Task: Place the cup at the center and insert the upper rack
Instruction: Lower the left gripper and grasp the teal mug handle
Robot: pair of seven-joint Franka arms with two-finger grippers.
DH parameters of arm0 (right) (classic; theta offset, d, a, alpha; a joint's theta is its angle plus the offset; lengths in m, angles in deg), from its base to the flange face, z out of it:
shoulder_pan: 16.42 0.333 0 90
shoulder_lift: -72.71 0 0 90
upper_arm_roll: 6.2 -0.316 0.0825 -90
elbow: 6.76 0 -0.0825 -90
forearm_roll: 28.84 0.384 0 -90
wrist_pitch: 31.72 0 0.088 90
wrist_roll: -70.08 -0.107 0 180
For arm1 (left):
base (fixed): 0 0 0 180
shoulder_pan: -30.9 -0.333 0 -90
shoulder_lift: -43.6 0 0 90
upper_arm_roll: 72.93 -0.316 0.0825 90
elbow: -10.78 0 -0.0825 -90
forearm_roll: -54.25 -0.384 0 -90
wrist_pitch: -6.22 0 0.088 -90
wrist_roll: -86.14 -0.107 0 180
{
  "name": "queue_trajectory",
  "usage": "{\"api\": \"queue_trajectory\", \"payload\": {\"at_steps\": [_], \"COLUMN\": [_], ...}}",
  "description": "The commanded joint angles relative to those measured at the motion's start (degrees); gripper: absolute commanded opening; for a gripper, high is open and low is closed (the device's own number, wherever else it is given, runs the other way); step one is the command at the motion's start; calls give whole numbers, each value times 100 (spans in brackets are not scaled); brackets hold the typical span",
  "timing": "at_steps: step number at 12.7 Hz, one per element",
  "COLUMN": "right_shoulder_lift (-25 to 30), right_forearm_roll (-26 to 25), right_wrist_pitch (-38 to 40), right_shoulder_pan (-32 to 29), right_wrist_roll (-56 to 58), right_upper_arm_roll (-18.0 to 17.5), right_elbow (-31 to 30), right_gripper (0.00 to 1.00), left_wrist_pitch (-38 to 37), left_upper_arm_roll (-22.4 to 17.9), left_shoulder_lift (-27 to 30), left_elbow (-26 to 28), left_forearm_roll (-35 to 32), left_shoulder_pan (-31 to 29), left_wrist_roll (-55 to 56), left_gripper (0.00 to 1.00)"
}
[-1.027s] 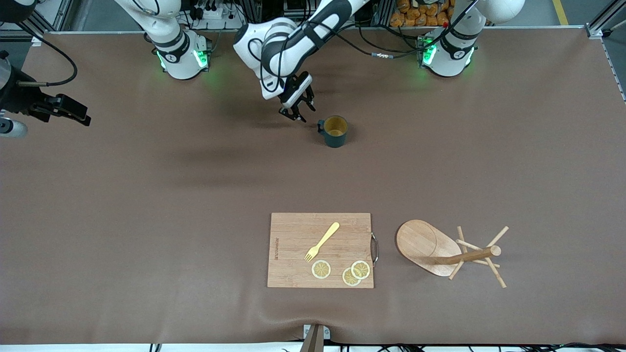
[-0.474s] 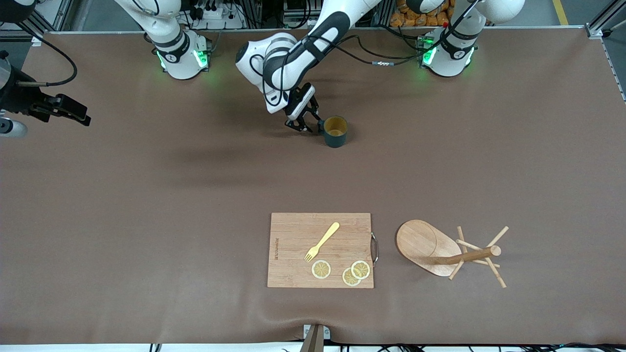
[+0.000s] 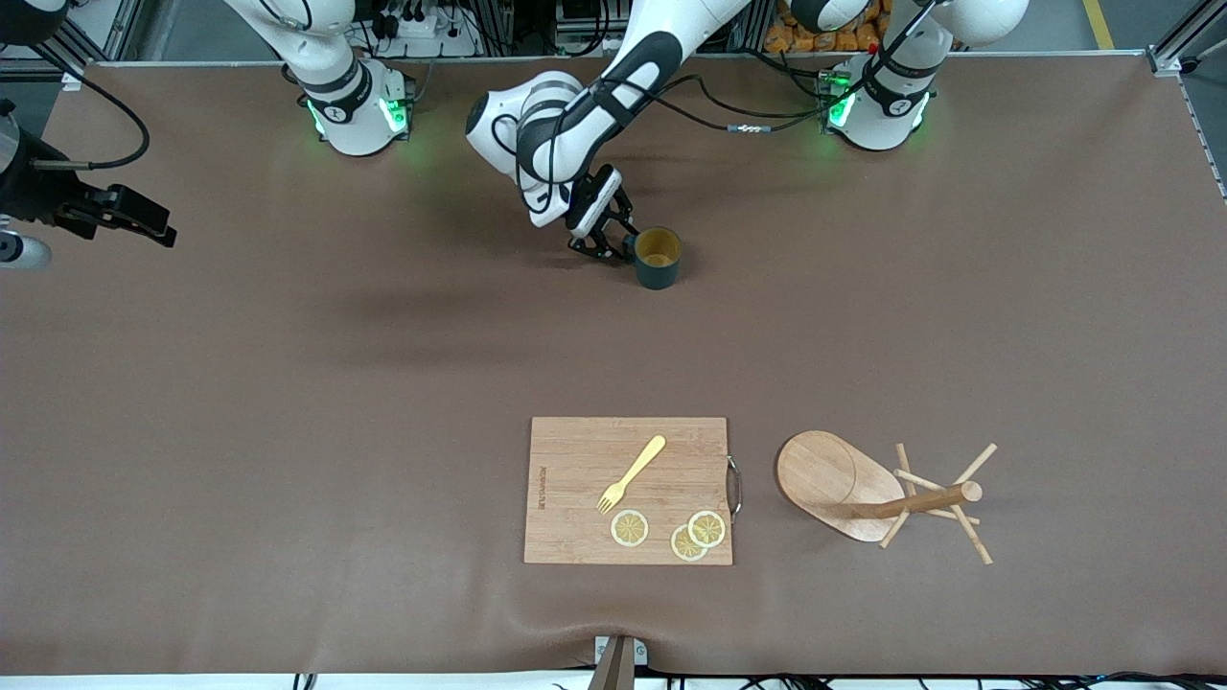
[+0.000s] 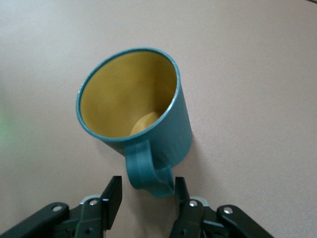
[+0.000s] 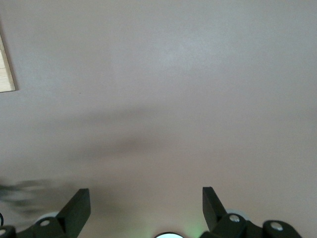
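Front view: the teal cup (image 3: 658, 259) stands upright on the brown table (image 3: 288, 383), close to the robots' bases and about midway between the two ends of the table, its handle turned toward the right arm's end. The left arm reaches in from its base and brings the left gripper (image 3: 604, 244) down right beside the cup at the handle. In the left wrist view the cup (image 4: 136, 116) shows its yellowish-tan inside, and its handle (image 4: 148, 171) sits between the two black fingers (image 4: 111, 198); the fingers are spread to either side of the handle with a gap left on each side, so they are not yet clamped on it.

The wooden mug tree (image 3: 877, 494) stands upright on the table, much nearer to the front camera than the cup and toward the left arm's end, its oval base flat on the table and its pegs sticking out around the post's tip. Just beside it, toward the right arm's end, lies a wooden cutting board (image 3: 575, 537) with a yellow fork (image 3: 631, 473) and three lemon slices (image 3: 630, 528) on it.

The right arm waits at its own end of the table; the right gripper (image 5: 146, 208) hangs over bare table with its fingers wide apart and nothing in them.
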Motion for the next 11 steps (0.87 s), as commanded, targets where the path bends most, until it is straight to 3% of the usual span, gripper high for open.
{"api": "queue_trajectory", "payload": {"at_steps": [1,9,10,11], "right_shoulder_lift": [91,82,82,91], "right_forearm_roll": [41,50,50,50], "right_wrist_pitch": [-3,-3,-3,-3], "right_shoulder_pan": [-36,-133,-133,-142], "right_wrist_roll": [-62,-62,-62,-62], "right_upper_arm_roll": [20,29,29,38], "right_elbow": [-45,-45,-45,-45], "right_gripper": [100,100,100,100], "left_wrist_pitch": [-162,-162,-153,-144], "left_upper_arm_roll": [-12,-205,-205,-205], "left_shoulder_lift": [-130,-148,-148,-148], "left_elbow": [-208,-208,-208,-208], "left_forearm_roll": [-142,-80,-80,-72], "left_shoulder_pan": [37,-16,-16,-16], "left_wrist_roll": [38,-67,-84,-128], "left_gripper": [42,38,35,18]}}
